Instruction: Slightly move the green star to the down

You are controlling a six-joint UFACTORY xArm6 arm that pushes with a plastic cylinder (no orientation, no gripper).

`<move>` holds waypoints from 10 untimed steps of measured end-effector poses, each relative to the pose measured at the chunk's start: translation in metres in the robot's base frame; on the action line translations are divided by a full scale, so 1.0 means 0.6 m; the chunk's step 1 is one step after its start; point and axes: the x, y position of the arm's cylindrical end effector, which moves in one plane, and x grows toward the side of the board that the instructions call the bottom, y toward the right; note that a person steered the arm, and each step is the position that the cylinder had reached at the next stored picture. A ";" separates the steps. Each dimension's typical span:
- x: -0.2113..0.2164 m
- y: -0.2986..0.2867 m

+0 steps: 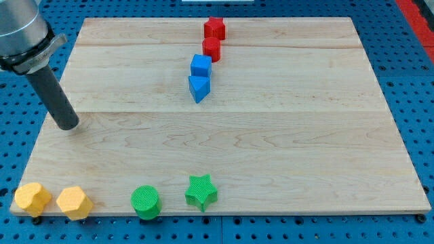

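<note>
The green star [201, 192] lies near the board's bottom edge, a little left of centre. A green cylinder [146, 201] sits just to its left. My tip [68, 125] rests on the board at the view's left, far up and left of the green star, touching no block.
Two yellow blocks [32, 198] [74, 202] sit at the bottom left corner. A blue cube [201, 66] and a blue triangle [199, 88] sit at upper centre, with a red star [215, 28] and a red cylinder [212, 48] above them. The wooden board [305, 135] ends just below the green star.
</note>
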 end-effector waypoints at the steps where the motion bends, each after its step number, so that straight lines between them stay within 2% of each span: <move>1: 0.050 0.014; 2: 0.065 0.017; 3: 0.046 0.021; 4: 0.032 0.091; 6: 0.062 0.233; 8: 0.115 0.263; 10: 0.114 0.304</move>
